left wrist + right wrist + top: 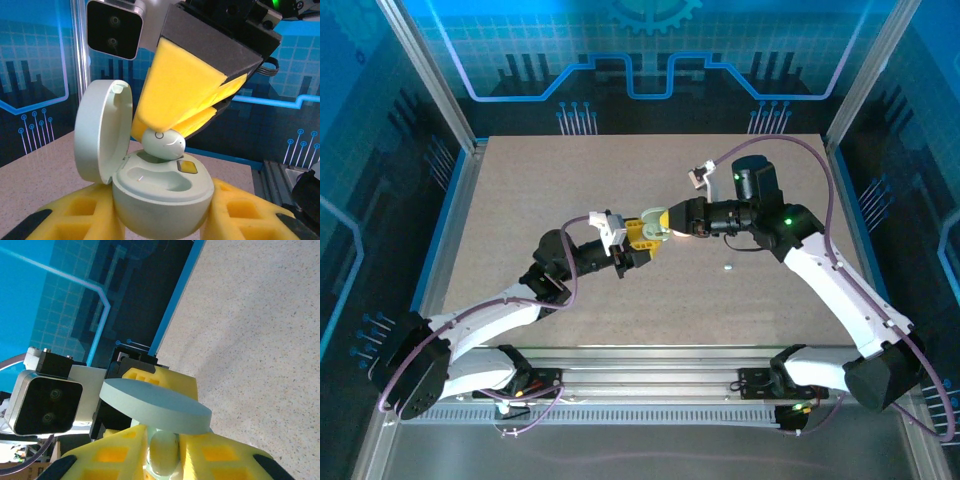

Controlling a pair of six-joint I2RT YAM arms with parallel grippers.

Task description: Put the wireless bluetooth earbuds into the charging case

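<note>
I have both arms meeting over the middle of the table, and I judge that is deliberate: one steadies the target off the surface while the other loads it. The left gripper is clamped on the charging case from both sides, its yellow pads pressed to the case's rounded body, holding it upright with the mouth facing the other arm. The lid stands swung open to the left, out of the path.

The right gripper comes in from above, its jaws drawn close around one earbud pinched between the foam pads. The earbud's lower end touches the far well at the case's rim, not yet seated, I'd say; the near well lies bare.

On the table beside the right arm lies a pale speck, possibly the second bud, too small to tell.
</note>
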